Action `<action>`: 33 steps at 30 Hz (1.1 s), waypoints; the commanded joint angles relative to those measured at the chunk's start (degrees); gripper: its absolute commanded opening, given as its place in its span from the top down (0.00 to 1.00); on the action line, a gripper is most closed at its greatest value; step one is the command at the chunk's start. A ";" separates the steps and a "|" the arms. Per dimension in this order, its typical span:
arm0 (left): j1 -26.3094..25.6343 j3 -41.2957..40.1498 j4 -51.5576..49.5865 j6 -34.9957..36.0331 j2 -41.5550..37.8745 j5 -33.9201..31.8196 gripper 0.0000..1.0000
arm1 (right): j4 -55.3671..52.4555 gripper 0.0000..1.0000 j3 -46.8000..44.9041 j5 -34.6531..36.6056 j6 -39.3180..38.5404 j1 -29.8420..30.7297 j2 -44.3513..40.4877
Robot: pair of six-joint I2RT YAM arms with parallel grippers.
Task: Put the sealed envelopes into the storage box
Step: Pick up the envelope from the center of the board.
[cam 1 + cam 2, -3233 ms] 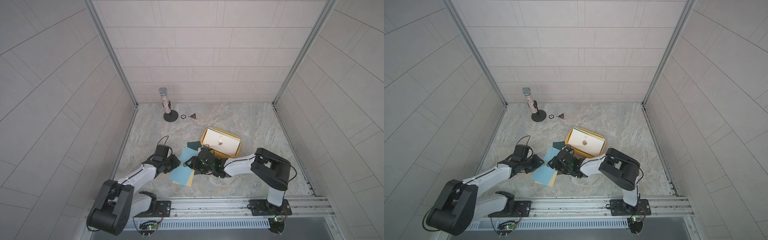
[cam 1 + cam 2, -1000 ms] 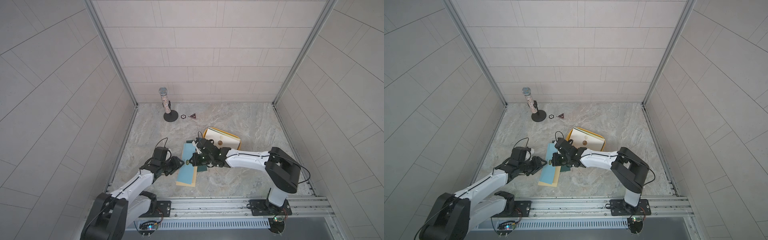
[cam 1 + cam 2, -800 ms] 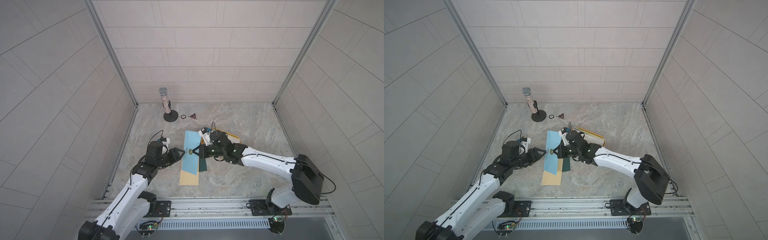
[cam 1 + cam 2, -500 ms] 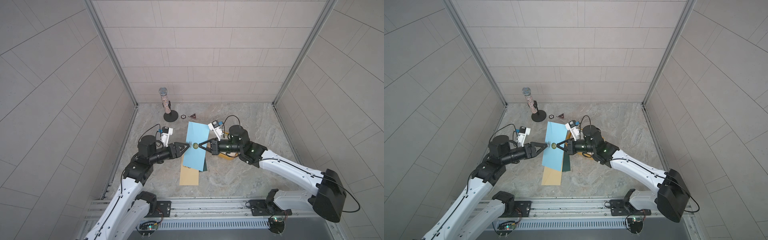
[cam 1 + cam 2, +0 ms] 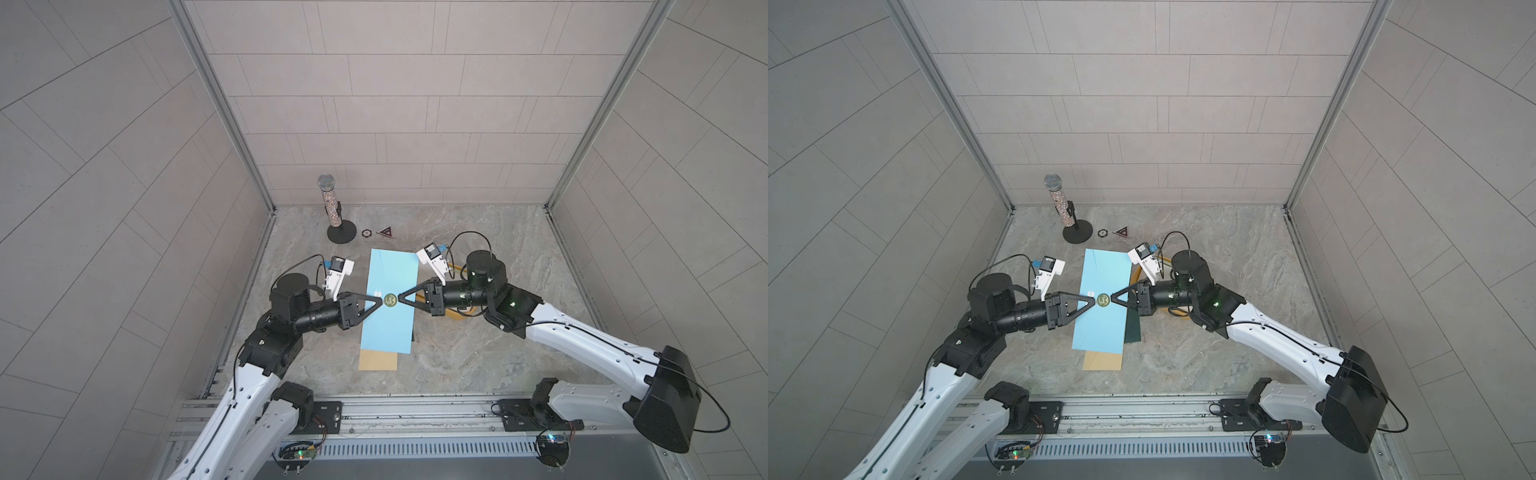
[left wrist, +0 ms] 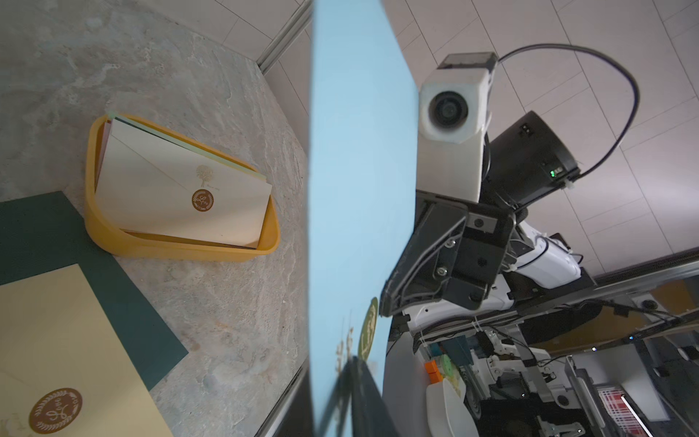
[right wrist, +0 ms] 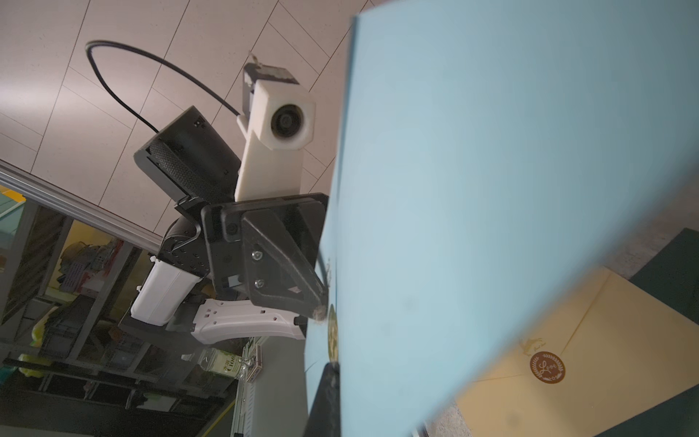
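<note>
We hold the light blue envelope (image 5: 390, 328) by its 2 long edges, with left gripper (image 5: 380, 302) and right gripper (image 5: 400, 297) both clamped on it. We judge it light, thin and easy to bend.

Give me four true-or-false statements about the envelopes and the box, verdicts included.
1. The left gripper and the right gripper are both shut on the light blue envelope. True.
2. The storage box is empty. False: a cream envelope lies on top inside it.
3. A dark green envelope lies on the table. True.
4. The yellow envelope is in the box. False: it lies on the table, overlapping the dark green envelope.
</note>
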 commanded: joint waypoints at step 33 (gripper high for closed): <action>-18.51 51.68 -35.79 98.44 52.19 -24.29 1.00 | -28.27 0.42 -28.63 66.20 -14.41 -6.80 -40.65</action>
